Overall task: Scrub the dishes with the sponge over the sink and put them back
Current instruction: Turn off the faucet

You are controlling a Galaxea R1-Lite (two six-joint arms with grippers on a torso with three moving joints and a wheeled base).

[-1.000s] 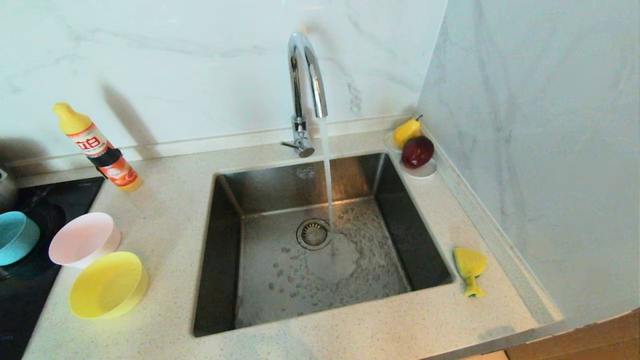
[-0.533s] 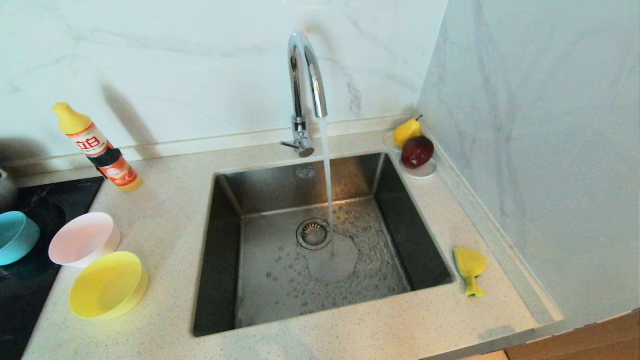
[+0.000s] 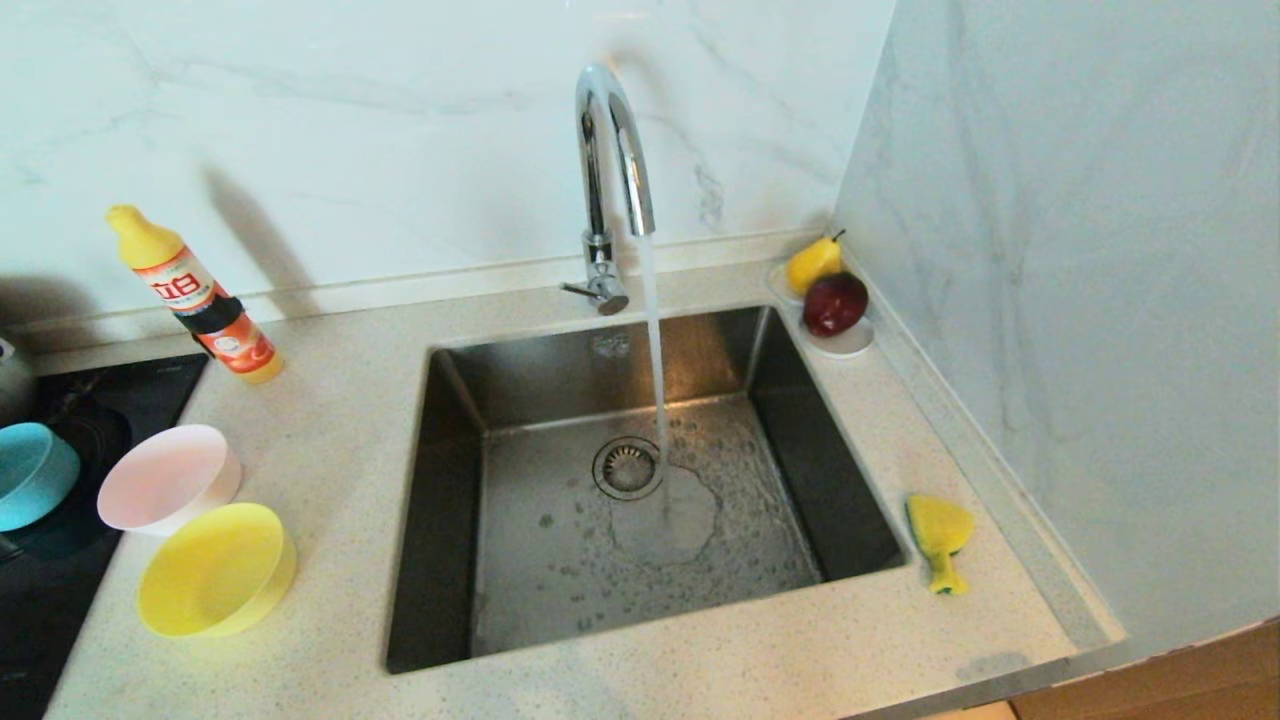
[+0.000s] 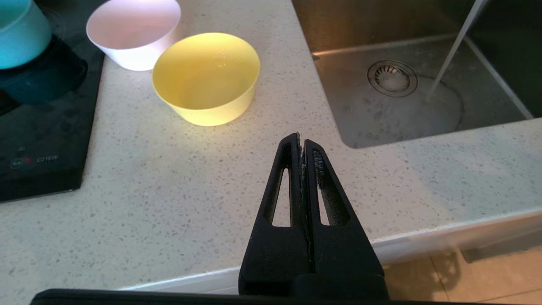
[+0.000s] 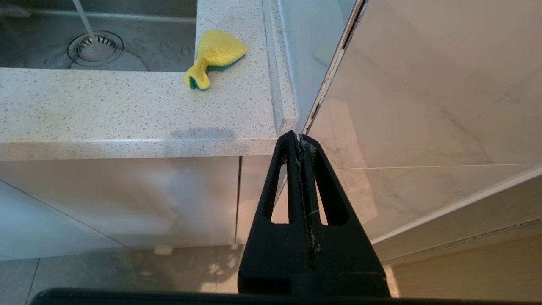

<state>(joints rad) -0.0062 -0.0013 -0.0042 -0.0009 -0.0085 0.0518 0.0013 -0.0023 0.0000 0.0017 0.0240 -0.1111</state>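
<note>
Nothing of the task is yet in hand. My left gripper (image 4: 301,142) has its fingers pressed together on nothing and hangs over the front edge of the speckled stone counter (image 3: 330,440), near the yellow round plastic bowl (image 3: 216,570). My right gripper (image 5: 300,142) is likewise closed and empty, off the counter's front right corner.

The pale pink plastic bowl (image 3: 168,478) touches the yellow one; the light blue plastic bowl (image 3: 34,474) stands on the black hob (image 3: 60,580). The small yellow foam sponge with green backing (image 3: 940,540) lies crumpled on the counter just right of the square stainless-steel sink (image 3: 440,560), where the curved chrome tap (image 3: 610,180) runs water beside the drain.

In my judgement, the next move calls for the left gripper, still shut, reaching over the bowls toward the tap, the right staying away from the sponge.
</note>
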